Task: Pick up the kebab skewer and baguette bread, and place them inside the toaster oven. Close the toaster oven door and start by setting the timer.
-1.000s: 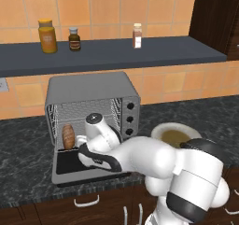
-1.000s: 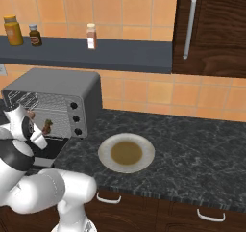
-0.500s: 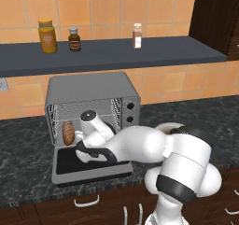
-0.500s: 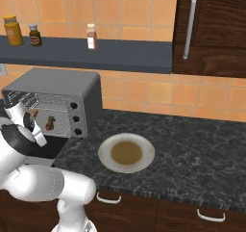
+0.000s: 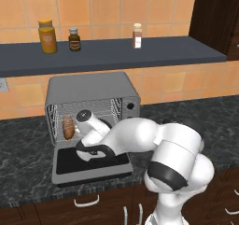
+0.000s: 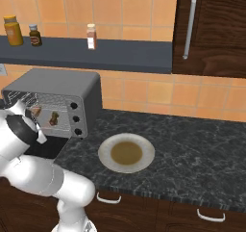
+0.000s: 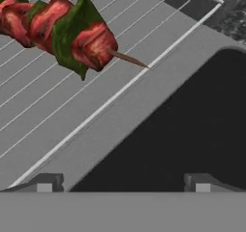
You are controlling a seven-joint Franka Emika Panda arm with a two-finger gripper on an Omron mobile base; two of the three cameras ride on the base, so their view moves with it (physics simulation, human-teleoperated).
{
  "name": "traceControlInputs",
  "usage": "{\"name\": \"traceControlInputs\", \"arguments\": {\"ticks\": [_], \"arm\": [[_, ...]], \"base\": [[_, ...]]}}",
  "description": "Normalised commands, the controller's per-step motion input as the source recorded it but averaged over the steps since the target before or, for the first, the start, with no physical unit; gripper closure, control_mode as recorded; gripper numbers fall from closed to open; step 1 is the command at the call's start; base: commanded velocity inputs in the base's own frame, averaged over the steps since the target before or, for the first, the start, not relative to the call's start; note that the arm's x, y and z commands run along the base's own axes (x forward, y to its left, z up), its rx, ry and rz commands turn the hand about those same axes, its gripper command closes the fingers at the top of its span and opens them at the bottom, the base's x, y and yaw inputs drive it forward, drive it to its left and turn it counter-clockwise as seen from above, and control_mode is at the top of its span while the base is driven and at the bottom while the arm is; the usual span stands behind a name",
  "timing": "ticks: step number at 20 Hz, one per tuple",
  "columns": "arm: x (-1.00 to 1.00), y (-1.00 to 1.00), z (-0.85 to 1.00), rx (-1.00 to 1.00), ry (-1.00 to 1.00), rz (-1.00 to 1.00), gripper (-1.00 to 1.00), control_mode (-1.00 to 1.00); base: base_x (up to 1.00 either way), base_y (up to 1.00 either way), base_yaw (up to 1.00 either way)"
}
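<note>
Grey metal boxes in the toaster oven [image 5: 93, 89] on the dark speckled table [image 5: 23, 149], three black knobs down its right side. Its door [image 5: 91, 165] hangs dropped flat toward the room, dark glass facing up, so the inside is plain to see. On the wire rack [image 7: 57, 101] at the left lies the baguette bread [image 5: 68, 126], a stubby golden-brown loaf lying front to back. The kebab skewer [image 7: 60, 29] rests on the same rack, red chunks with green pieces between them, its bare wooden point aimed at the rack's front edge; from the right base view it shows as a small dark lump [image 6: 54, 119] inside the oven, to the right of the loaf.

The white arm reaches from the lower right across the open door, with its hand at the oven mouth. The fingers [image 7: 122, 184] are spread wide and empty, both tips standing apart above the door's glass, clear of the skewer, which lies beyond them on the rack.

To the right of the oven, on the table, sits a white plate [image 6: 108, 149] with a flat brown round in its middle. Up on the dark shelf [image 5: 163, 51] stand a yellow jar [image 5: 47, 36], a small dark bottle [image 5: 73, 39] and a slim shaker [image 5: 137, 36] with a reddish band.
</note>
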Motion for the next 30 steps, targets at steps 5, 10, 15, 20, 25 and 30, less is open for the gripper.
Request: {"name": "traceControlInputs", "arguments": {"ticks": [5,10,15,20,25,30], "arm": [[0.32,0.0,-0.01,0.0,-0.03,-0.11,-1.0,-1.0],[-0.26,0.0,-0.03,0.0,-0.02,-0.05,-1.0,-1.0],[-0.83,0.0,0.06,0.0,0.0,0.0,-1.0,-1.0],[-1.0,-0.04,0.2,0.0,0.07,0.09,-1.0,-1.0],[-0.93,-0.38,-0.13,0.01,0.15,0.28,-1.0,-1.0],[-0.56,-0.21,-0.21,0.06,0.23,0.42,-1.0,-1.0]], "base": [[0.0,0.0,0.0],[0.0,0.0,0.0],[0.0,0.0,0.0],[0.0,0.0,0.0],[0.0,0.0,0.0],[0.0,0.0,0.0]]}}
